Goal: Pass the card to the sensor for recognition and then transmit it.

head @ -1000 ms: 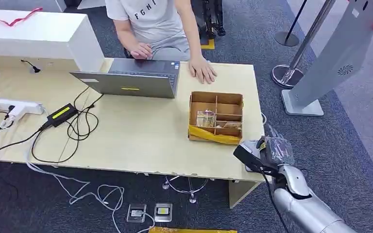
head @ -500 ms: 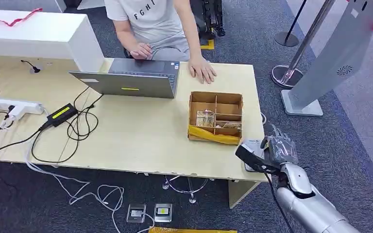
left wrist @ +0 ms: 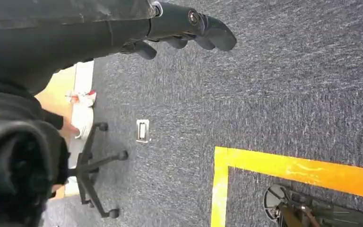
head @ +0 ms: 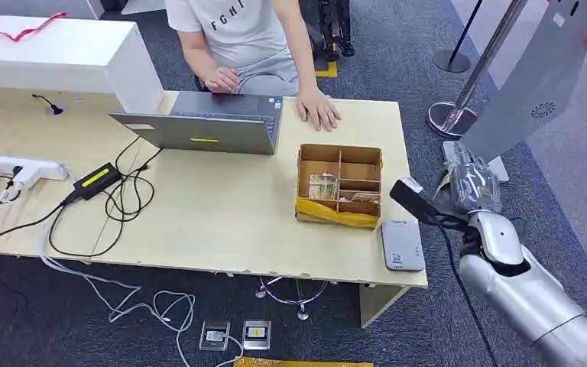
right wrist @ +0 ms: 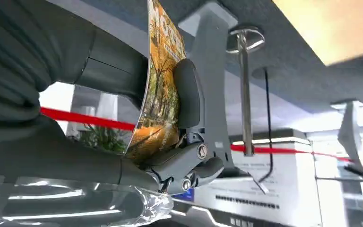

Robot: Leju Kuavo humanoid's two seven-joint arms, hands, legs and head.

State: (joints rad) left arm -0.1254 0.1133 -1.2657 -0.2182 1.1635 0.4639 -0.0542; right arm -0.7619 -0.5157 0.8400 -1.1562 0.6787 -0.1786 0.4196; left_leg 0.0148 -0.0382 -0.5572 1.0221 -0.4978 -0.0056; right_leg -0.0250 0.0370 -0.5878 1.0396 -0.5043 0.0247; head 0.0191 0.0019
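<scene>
My right hand (head: 470, 189), wrapped in clear plastic, hovers off the table's right edge, beyond the grey card reader (head: 402, 245) that lies flat on the table's near right corner. In the right wrist view the hand (right wrist: 123, 118) pinches a card (right wrist: 158, 94) with an autumn-tree picture between thumb and fingers (right wrist: 187, 99). A cardboard box (head: 340, 183) with compartments holding more cards stands left of the hand. My left hand (left wrist: 179, 28) hangs over the carpet, fingers loosely apart, holding nothing.
A person sits behind the table with one hand (head: 319, 109) flat on it, beside a laptop (head: 210, 126). Cables and a power strip (head: 23, 170) lie at the left. A grey kiosk stand (head: 527, 92) and a stanchion (head: 458, 107) stand right of the table.
My right hand has lifted off the card reader and moved right and farther away with the card, uncovering the reader.
</scene>
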